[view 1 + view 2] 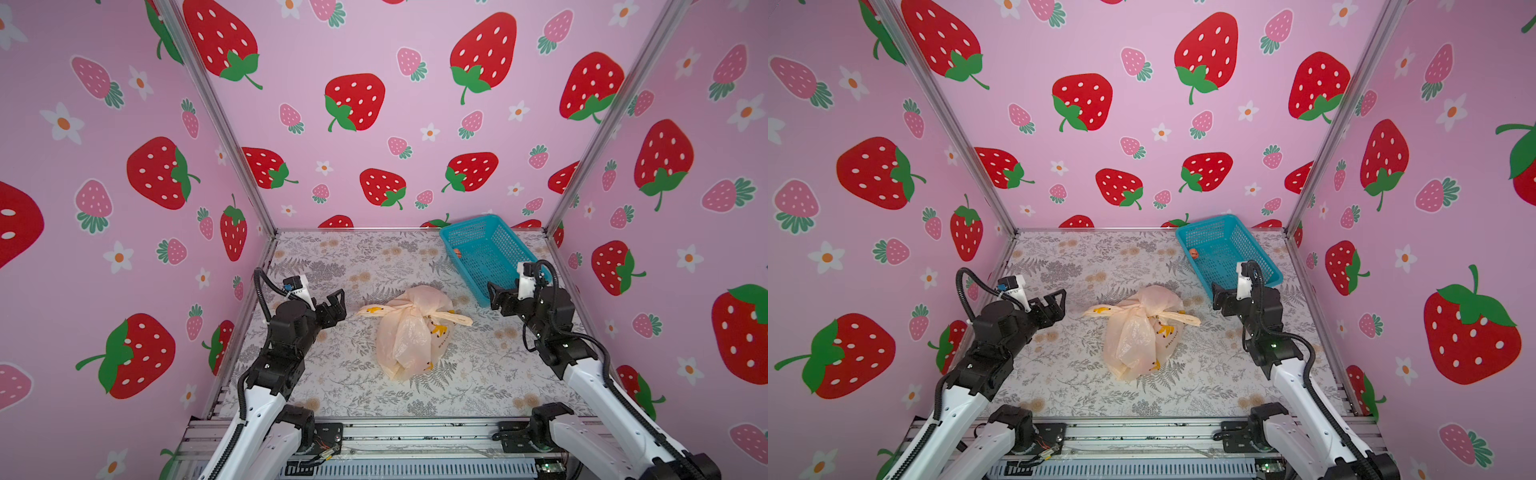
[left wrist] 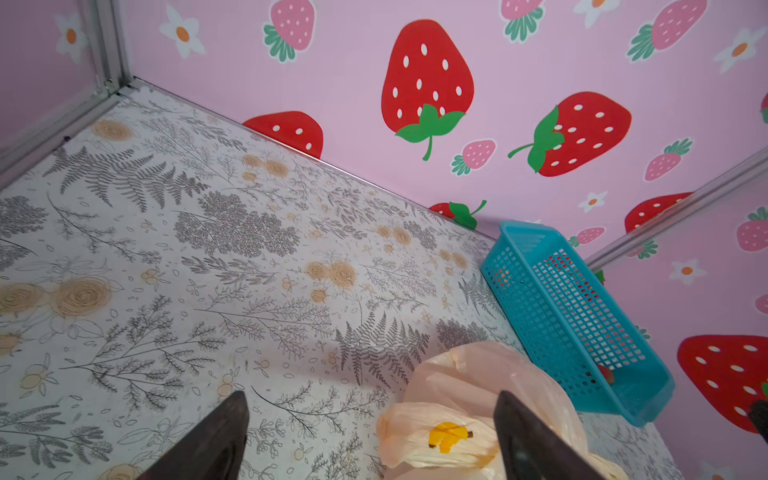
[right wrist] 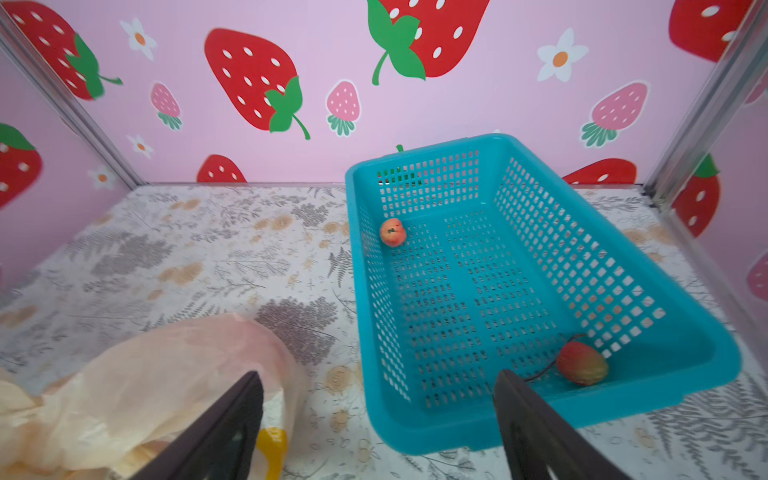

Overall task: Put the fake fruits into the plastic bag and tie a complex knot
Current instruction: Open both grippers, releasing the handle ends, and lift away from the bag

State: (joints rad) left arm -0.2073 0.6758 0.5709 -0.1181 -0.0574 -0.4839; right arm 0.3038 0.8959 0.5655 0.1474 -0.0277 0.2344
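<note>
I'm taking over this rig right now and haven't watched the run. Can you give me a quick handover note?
Grippers: left gripper open and empty, left of the plastic bag, clear of it; right gripper open and empty, on its right, near the blue basket.
Bag: in the middle of the table, handles knotted; contents can't be made out.
Basket: holds two fake fruits, a small orange-pink fruit and a red-green fruit.
Done: bag tied. Left: those two fruits sit outside the tied bag; judge whether the knot is complex enough.
</note>
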